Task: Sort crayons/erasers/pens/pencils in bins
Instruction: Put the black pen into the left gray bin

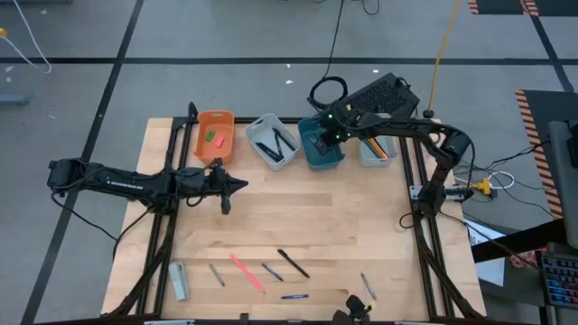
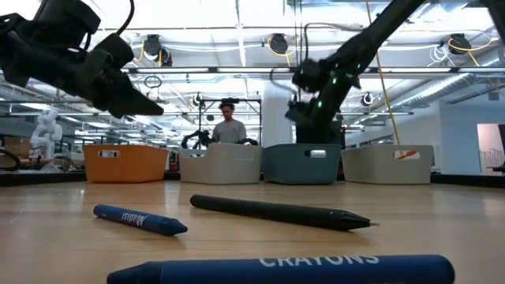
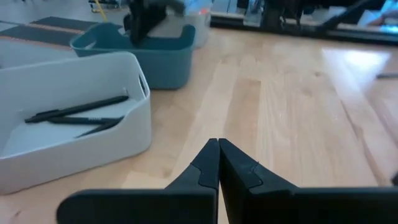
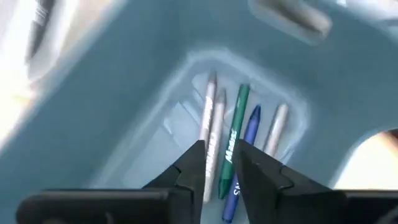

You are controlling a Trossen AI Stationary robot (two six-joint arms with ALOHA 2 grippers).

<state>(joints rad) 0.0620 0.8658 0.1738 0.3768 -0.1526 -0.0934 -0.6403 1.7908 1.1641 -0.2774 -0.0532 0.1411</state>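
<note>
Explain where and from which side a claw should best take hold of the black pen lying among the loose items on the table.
Grip the black pen probably at mid-barrel, coming straight down from above. It lies flat on the table with bare wood on both sides, so the fingers can close across its slim barrel. The low view shows it long and even, tapering only at the tip.

4 bins (image 1: 215, 122), 2 erasers (image 1: 212, 137), 5 crayons in teal (image 4: 233, 146)

Pale wooden tabletop (image 1: 298, 226), smooth with a soft sheen; teal plastic bin (image 3: 163, 53) matt; white plastic bin (image 3: 93, 134) smooth.
</note>
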